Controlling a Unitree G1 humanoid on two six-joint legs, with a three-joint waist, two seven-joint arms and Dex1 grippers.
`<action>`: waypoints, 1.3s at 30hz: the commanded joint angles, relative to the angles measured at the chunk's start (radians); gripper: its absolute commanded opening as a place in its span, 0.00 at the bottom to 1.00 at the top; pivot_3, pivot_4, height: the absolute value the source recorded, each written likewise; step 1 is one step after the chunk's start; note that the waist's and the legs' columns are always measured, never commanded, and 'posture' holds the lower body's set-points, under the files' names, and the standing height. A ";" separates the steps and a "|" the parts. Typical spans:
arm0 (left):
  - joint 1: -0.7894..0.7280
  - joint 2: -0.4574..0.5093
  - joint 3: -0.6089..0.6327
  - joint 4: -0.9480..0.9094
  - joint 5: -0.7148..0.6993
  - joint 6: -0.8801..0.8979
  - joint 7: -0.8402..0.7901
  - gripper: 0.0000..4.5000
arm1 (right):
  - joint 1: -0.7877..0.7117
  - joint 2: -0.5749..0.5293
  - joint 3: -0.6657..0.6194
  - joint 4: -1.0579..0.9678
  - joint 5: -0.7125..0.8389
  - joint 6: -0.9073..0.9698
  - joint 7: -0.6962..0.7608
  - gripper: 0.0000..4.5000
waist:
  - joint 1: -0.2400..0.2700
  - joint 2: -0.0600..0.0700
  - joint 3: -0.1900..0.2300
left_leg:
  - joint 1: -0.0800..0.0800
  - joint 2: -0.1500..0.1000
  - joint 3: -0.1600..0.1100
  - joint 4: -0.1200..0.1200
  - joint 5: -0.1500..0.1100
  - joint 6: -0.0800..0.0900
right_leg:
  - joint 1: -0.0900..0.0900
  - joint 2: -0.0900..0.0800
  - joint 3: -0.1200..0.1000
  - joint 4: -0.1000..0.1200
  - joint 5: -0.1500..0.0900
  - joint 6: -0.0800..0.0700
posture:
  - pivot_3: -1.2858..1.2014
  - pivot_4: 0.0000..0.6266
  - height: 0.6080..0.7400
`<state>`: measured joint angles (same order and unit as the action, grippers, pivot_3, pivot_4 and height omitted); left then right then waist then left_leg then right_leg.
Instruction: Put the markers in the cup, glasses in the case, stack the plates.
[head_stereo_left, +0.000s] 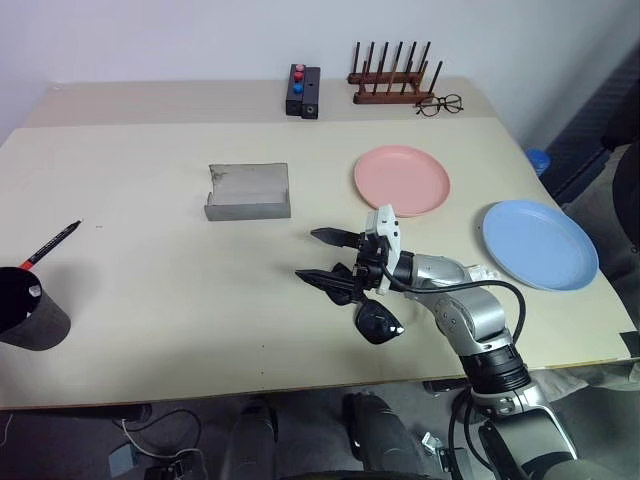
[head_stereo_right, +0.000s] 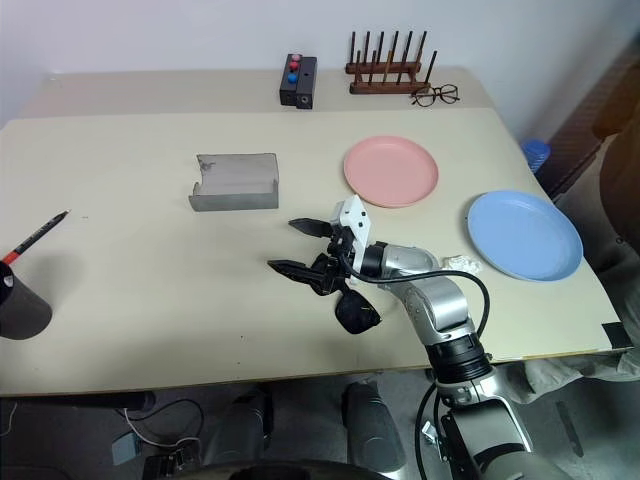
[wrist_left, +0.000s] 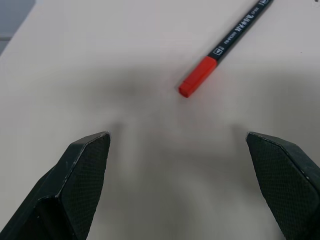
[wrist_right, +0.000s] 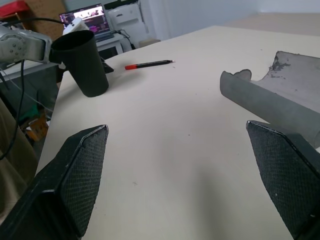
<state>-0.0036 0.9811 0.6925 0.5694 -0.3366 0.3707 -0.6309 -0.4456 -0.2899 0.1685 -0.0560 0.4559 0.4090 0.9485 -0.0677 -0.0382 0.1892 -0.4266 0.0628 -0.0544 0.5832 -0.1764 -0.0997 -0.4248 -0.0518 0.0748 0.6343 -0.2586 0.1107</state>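
The black marker with a red cap (head_stereo_left: 50, 243) lies at the table's left edge, its cap (wrist_left: 198, 82) just beyond my open left gripper (wrist_left: 177, 139), which holds nothing. The black cup (head_stereo_left: 25, 312) stands upright a little nearer than the marker. My right gripper (head_stereo_left: 310, 256) hangs open and empty over the table's middle, pointing left. The black sunglasses (head_stereo_left: 378, 322) lie under its base, partly hidden by it. Farther back sits the grey case (head_stereo_left: 248, 190), open. The pink plate (head_stereo_left: 402, 180) and the blue plate (head_stereo_left: 540, 243) lie apart on the right.
At the back edge stand a wooden peg rack (head_stereo_left: 392, 82), thin clear-lens spectacles (head_stereo_left: 440, 104) and a black box with red and blue buttons (head_stereo_left: 303, 90). The blue plate is close to the table's right edge.
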 joint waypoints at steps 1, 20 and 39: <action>0.001 0.016 0.029 -0.035 -0.006 0.021 0.026 0.99 | -0.007 0.004 -0.010 -0.038 0.013 -0.011 0.000 1.00 | 0.000 0.000 0.000 | 0.000 0.001 0.000 0.000 0.000 0.000 | 0.000 0.001 0.000 0.000 0.000 0.000 | 0.52 0.24 1.00; 0.077 -0.002 0.269 -0.158 -0.081 0.093 0.156 0.99 | -0.001 0.002 -0.011 -0.046 0.018 -0.008 0.003 1.00 | 0.000 0.000 0.000 | 0.001 0.003 0.000 0.000 0.000 0.000 | -0.001 0.003 0.000 0.002 0.000 -0.001 | 0.52 0.24 1.00; 0.294 0.155 0.331 -0.412 -0.175 0.309 -0.279 0.99 | -0.006 0.000 -0.002 -0.037 0.017 -0.002 0.016 1.00 | -0.003 0.001 0.001 | 0.001 0.004 0.000 0.000 0.000 0.000 | -0.002 0.004 0.000 0.002 0.000 -0.002 | 0.52 0.24 1.00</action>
<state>0.2734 1.1123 0.9979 0.1562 -0.5333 0.6722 -0.8716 -0.4453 -0.2914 0.1717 -0.0564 0.4564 0.4093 0.9582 -0.0712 -0.0367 0.1901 -0.4258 0.0665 -0.0545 0.5827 -0.1763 -0.1000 -0.4270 -0.0480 0.0752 0.6360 -0.2584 0.1089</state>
